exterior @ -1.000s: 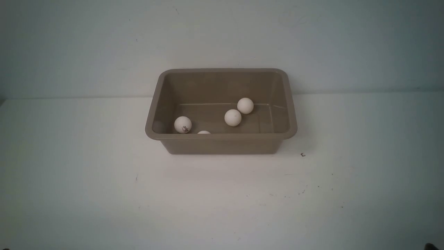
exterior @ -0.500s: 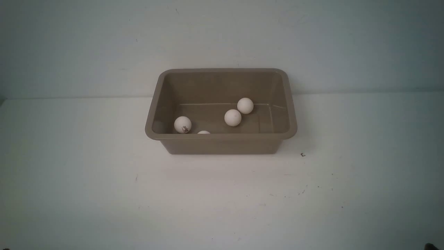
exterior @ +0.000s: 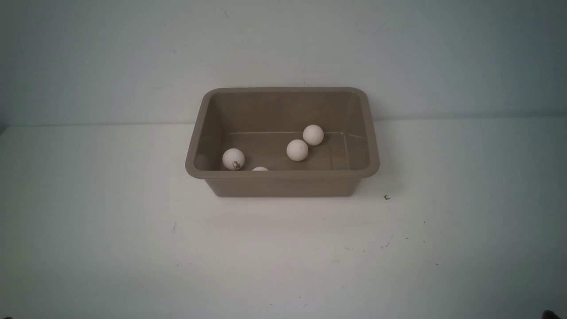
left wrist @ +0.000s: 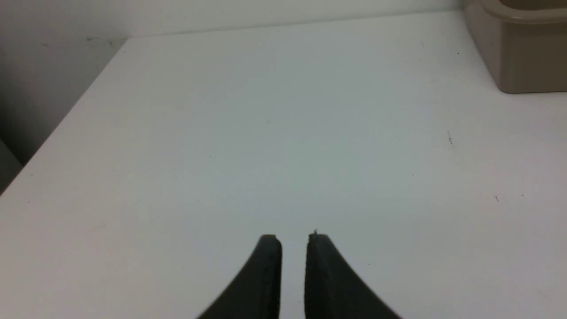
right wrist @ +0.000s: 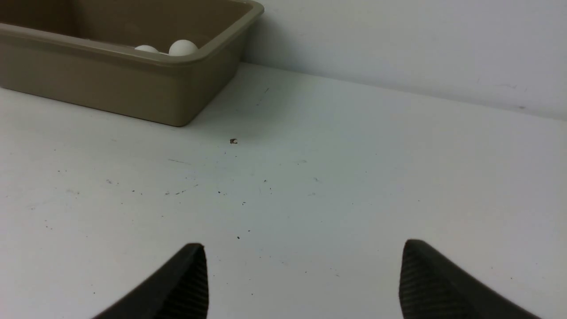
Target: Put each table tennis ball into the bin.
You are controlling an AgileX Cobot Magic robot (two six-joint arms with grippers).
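Front view: four table tennis balls (exterior: 297, 150) in one bin (exterior: 283, 185) (left end effector (left wrist: 293, 241) together, right end effector (right wrist: 303, 254) apart).

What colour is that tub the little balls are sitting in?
The tub is a plain taupe-brown with no pattern; the front view shows it best.

White table (exterior: 110, 230), matte, meeting a pale wall along the far edge. Directly on it, toward the far side and about midway between left and right: taupe-brown bin (exterior: 283, 185), long side facing the robot, base flat on the surface. Just off the bin's near right corner, a tiny dark fleck (exterior: 386, 197). Further toward the near right, scattered small dark specks (exterior: 390, 243) and faint scuffs.
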